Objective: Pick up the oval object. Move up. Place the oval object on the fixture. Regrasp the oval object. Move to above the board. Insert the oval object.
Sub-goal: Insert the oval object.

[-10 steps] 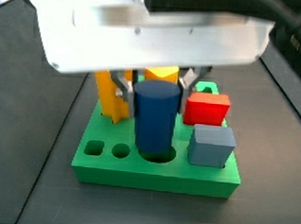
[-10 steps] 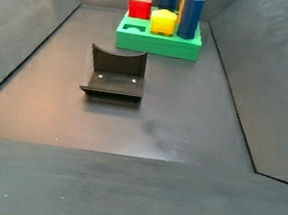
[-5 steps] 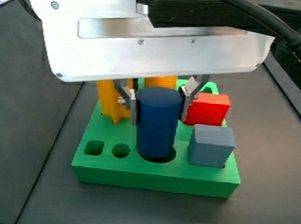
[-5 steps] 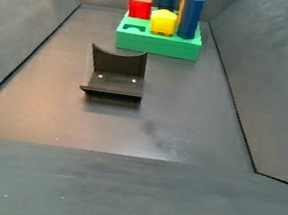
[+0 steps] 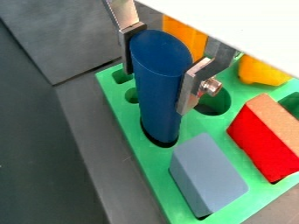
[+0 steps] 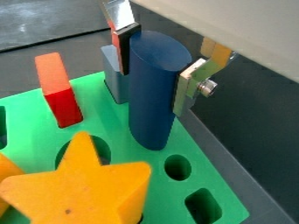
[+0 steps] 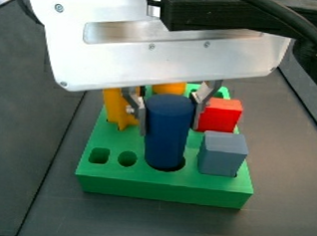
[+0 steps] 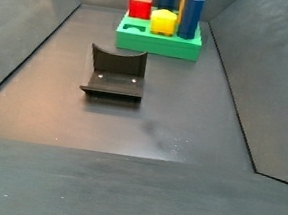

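Both wrist views show my claw (image 5: 158, 63) clenched on the oval object (image 5: 160, 83), holding it upright with its base over the board (image 5: 135, 149) hole.

Lab test bench: fixture (image 8: 113, 73), dark-walled enclosure (image 8: 33, 54).

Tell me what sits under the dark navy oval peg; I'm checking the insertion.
The dark navy oval peg is held over a hole of the bright green board, with the gripper at its top, fingers alongside. Its lower end is still in view, not inside the board.
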{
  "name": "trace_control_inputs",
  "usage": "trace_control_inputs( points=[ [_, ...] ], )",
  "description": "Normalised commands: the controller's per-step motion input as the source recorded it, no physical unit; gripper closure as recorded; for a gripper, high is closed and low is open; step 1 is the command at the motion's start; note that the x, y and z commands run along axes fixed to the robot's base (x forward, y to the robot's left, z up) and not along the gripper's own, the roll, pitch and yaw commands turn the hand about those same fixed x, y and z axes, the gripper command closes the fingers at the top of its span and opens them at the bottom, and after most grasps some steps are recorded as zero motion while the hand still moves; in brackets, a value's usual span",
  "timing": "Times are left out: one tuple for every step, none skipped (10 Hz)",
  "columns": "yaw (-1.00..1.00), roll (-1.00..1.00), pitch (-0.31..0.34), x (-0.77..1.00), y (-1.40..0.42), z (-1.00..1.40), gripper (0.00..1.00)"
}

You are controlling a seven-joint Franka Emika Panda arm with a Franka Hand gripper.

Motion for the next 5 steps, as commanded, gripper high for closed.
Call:
trace_control_inputs(
  points=[
    [0.04,0.01,0.0,0.0,-0.2,-0.17,1.0],
    [0.0,0.01,0.0,0.0,0.0,0.0,1.0],
    [0.07,0.0,-0.054,0.0,-0.08,-0.25,1.0],
    [0.09,0.0,-0.071,0.0,-0.07,-0.3,1.0],
    [0.13,0.0,-0.054,0.0,0.0,-0.34,1.0]
  ],
)
